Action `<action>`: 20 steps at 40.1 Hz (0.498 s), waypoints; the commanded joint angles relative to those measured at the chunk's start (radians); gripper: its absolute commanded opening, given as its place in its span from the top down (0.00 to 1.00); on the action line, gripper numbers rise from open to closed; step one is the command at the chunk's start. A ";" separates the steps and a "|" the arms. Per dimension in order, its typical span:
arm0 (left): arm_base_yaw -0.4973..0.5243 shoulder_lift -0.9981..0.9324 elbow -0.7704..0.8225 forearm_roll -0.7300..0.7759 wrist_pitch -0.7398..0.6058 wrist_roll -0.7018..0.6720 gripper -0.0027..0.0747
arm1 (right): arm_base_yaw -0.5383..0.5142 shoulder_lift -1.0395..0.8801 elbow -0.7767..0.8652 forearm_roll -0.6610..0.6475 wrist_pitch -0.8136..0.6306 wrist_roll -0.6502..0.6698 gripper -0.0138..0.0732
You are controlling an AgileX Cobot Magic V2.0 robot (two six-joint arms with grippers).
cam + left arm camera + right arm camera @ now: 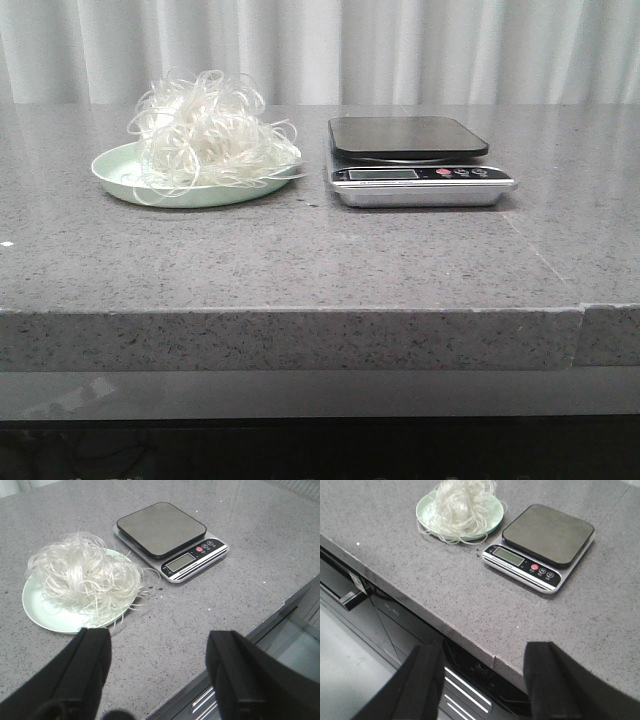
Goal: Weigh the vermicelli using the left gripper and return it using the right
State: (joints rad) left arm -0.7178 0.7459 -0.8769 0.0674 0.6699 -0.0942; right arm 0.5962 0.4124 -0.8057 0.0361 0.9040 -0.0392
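The vermicelli is a fluffy white tangle resting on a pale green plate at the left of the counter. It also shows in the left wrist view and the right wrist view. The silver scale with a bare black platform stands just right of the plate; it also shows from the left wrist and the right wrist. My left gripper is open and empty, above the counter's front edge, short of the plate. My right gripper is open and empty, over the counter's front edge. Neither arm shows in the front view.
The grey speckled counter has a seam near its front right edge. Dark drawers with metal handles lie below the front edge. A white curtain hangs behind the counter.
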 commanded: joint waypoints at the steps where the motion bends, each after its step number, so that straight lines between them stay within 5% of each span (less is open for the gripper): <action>1: -0.008 -0.001 -0.026 0.002 -0.073 -0.007 0.32 | -0.008 0.003 -0.021 -0.009 -0.070 -0.003 0.29; 7: -0.008 -0.001 -0.024 0.002 -0.073 -0.007 0.39 | -0.008 0.005 -0.021 -0.009 -0.070 -0.003 0.38; 16: -0.008 -0.001 -0.024 0.002 -0.073 -0.007 0.72 | -0.008 0.005 -0.021 -0.009 -0.070 -0.003 0.67; 20: -0.008 -0.001 -0.024 0.002 -0.073 -0.007 0.76 | -0.008 0.005 -0.021 -0.009 -0.071 -0.003 0.66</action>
State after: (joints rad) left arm -0.7178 0.7459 -0.8769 0.0674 0.6699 -0.0942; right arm 0.5962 0.4074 -0.8057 0.0361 0.9040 -0.0392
